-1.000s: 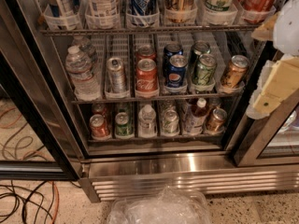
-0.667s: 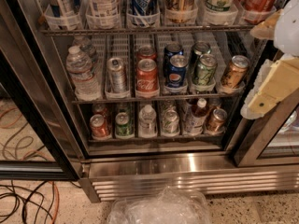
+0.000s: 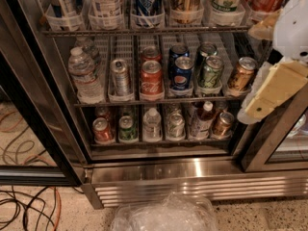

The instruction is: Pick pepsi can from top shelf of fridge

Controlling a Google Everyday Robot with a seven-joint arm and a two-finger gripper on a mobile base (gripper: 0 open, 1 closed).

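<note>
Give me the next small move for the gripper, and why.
Probably raise the gripper and shift it left toward the pepsi can. The gripper hangs at the right edge by the fridge door frame, level with the middle rack. The dark blue can stands in a clear holder on the top shelf, higher and well to the left.

cables (image 3: 21,207), clear plastic bag (image 3: 166,216)

Speckled floor (image 3: 269,216) lay below, with orange and black cables (image 3: 28,207) trailing at left and crumpled clear plastic (image 3: 166,216) at the bottom edge; the hand (image 3: 269,97) hung at the right
</note>
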